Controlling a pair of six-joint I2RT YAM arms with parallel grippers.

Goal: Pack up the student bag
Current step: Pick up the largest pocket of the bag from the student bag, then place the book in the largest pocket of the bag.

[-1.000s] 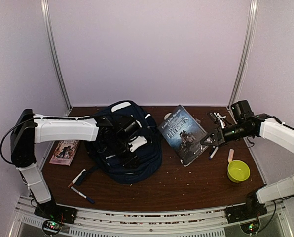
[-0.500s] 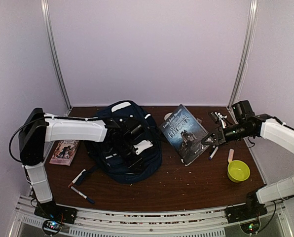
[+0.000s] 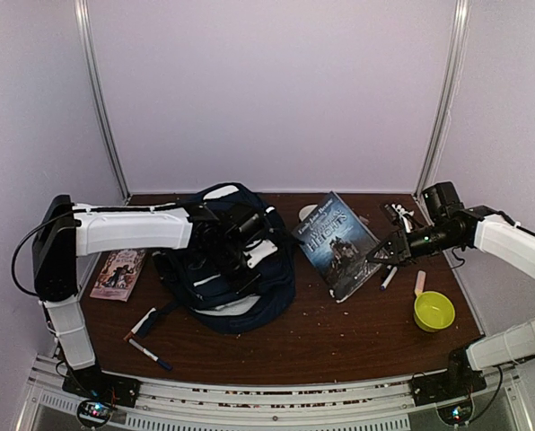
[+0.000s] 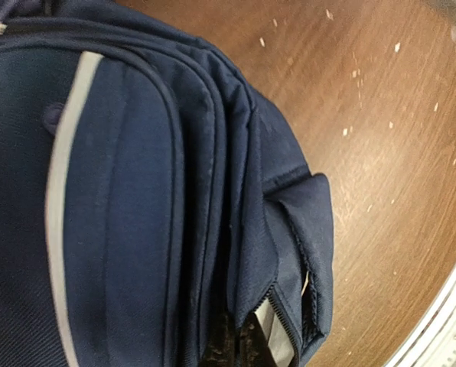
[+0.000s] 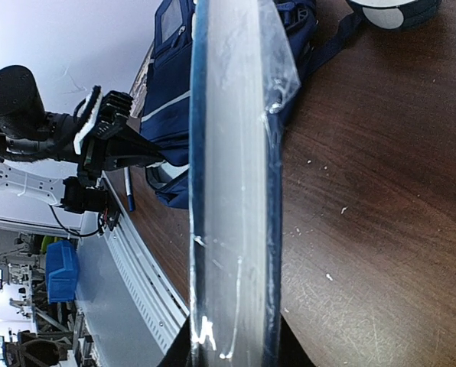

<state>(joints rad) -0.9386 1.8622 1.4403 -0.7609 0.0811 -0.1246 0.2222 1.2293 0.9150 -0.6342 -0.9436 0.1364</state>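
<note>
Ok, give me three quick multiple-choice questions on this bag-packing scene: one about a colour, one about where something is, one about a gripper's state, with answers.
1. What colour is the student bag?
A red; B navy blue; C green.

2. Where is the yellow bowl?
A inside the bag; B on the table, near its right edge; C on the floor.

3. The right gripper is:
A open above the bowl; B shut on the dark blue book; C shut on a marker.

Answers:
1 B, the top view shows dark blue fabric.
2 B, it stands on the wood at the right.
3 B, the right wrist view shows the book's edge clamped between the fingers.
</note>
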